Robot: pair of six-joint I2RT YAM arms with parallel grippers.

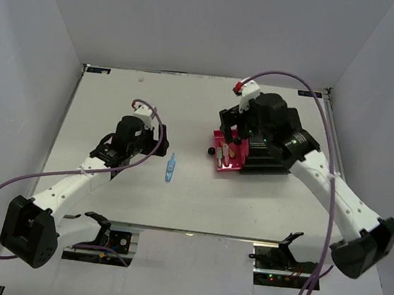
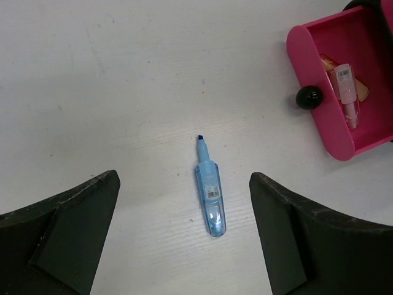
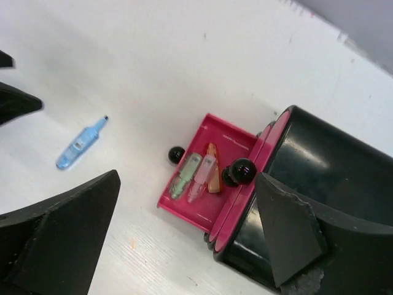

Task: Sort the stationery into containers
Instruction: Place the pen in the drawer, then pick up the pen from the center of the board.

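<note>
Left hand [image 2: 183, 178], wide open and empty, hangs over the little light-blue plastic pen [image 2: 210, 198] in the middle of the white counter [image 2: 92, 74]; a crooked pinch could flick it away.

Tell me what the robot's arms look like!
The left arm and right arm are both made of white tube-shaped links with chunky black joints and black wrists. A thin purple cable loops along each arm. The fingers are wide, matte black wedges.

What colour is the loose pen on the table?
The pen is light blue with a darker blue tip; clearest in the left wrist view.
</note>
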